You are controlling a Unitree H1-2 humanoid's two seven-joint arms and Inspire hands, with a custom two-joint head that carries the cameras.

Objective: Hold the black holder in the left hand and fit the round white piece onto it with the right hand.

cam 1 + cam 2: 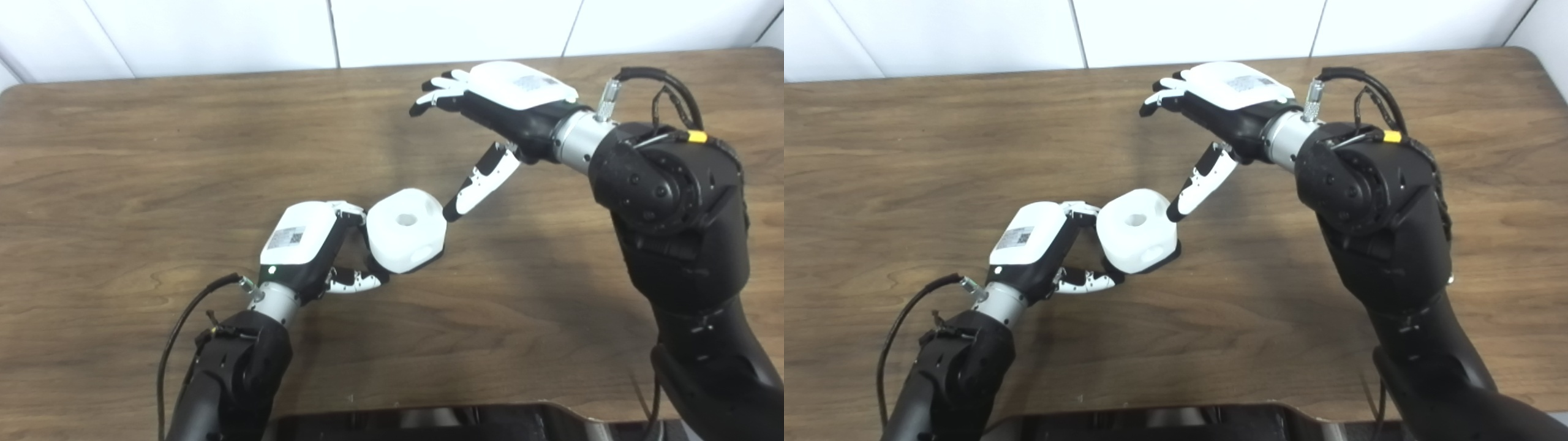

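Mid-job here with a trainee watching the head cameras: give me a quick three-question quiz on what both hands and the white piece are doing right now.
1. True or false: the right hand is closed around the round white piece.
2. Which hand is at the white piece? A) left hand B) right hand C) neither
3. Fill in: the right hand's fingers are spread and it holds ____.

Key
1. False: it is raised above the table, with only its thumb tip near the piece.
2. A: its fingers wrap the piece's left side. The black holder shows only as a dark edge beneath.
3. Nothing.
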